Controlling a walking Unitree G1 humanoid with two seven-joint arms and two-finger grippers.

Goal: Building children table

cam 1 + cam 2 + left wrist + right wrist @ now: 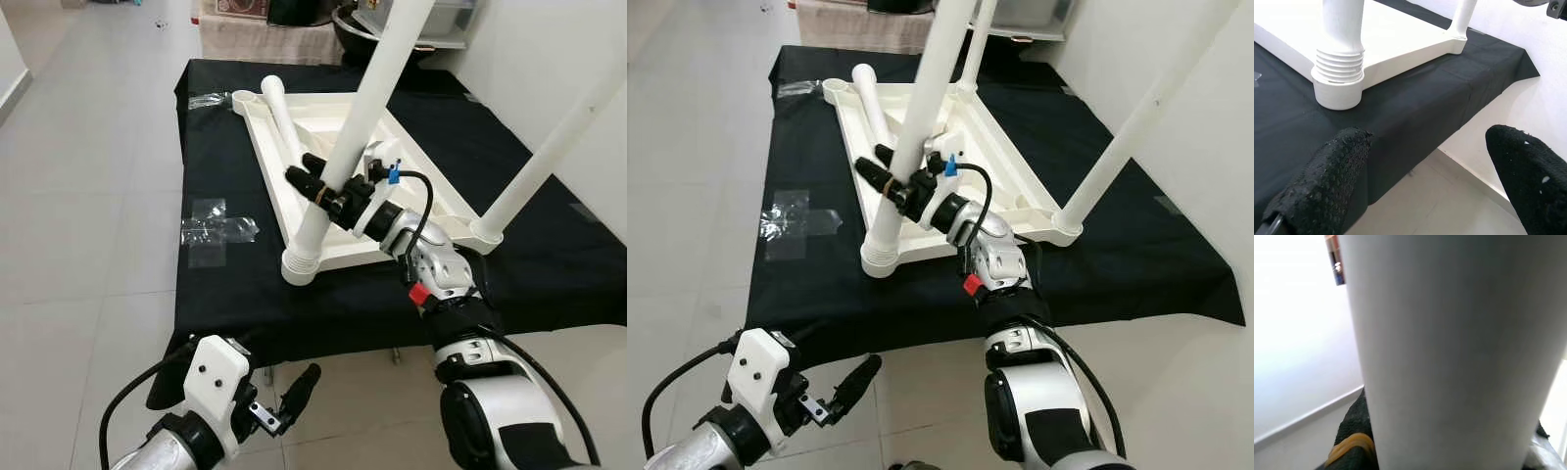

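With the right claw [323,186] clamped around the near leg [343,157] seated in the upturned tabletop's [338,250] corner socket on the black counter [225,294], the leg should be twisted straight, while the left claw [294,397] hangs wide.

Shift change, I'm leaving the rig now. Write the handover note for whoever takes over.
Right gripper: shut on the near-left leg, which stands in its corner socket of the upturned tabletop.
Left gripper: open, idle, low before the black-covered table.
Done: near-right leg stands in its socket; a far leg stands too.
Left: the loose leg lies on the tabletop; the far-left socket is empty. Whether the held leg is fully seated is unclear.
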